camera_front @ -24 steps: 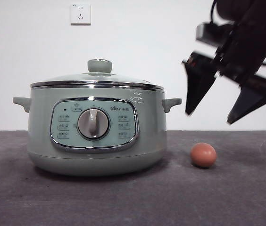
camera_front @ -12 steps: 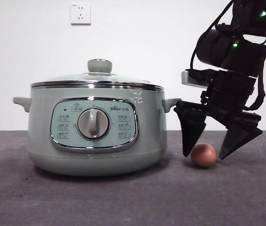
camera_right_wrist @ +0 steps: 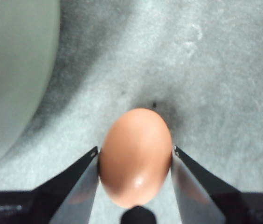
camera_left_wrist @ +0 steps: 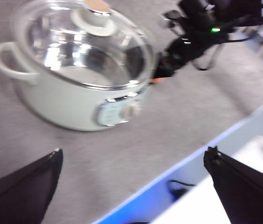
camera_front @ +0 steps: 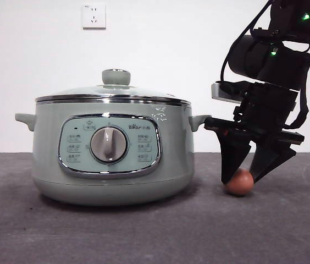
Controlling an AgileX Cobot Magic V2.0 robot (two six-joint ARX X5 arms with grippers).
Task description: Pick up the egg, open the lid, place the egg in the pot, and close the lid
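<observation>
Since half a second earlier, the right tool [camera_front: 245, 177] had drawn its jaws inward until they pinched the egg [camera_front: 239, 182], where before they had straddled it with gaps on both sides; the egg itself had not shifted, and it sat on the grey bench [camera_front: 144, 231] just beside the pot [camera_front: 111, 148], on the side of one small handle; in the right wrist view the egg [camera_right_wrist: 135, 156] filled the space between the two black jaws, each pressed against its shell, with the pot's pale green wall [camera_right_wrist: 10, 70] curving close by; the right tool [camera_right_wrist: 136, 161] was thus clamped on the egg, which was on the bench, not lifted; the lid [camera_front: 112, 91] lay shut on the pot, its green knob [camera_front: 116, 76] upright at the centre; the left wrist view looked down from well apart at the pot [camera_left_wrist: 75, 100], the glass lid [camera_left_wrist: 82, 44] and the other arm beside it; the left tool [camera_left_wrist: 134, 186] hung with its jaws spread wide and nothing between them; a white wall socket [camera_front: 94, 16] showed above the pot.
</observation>
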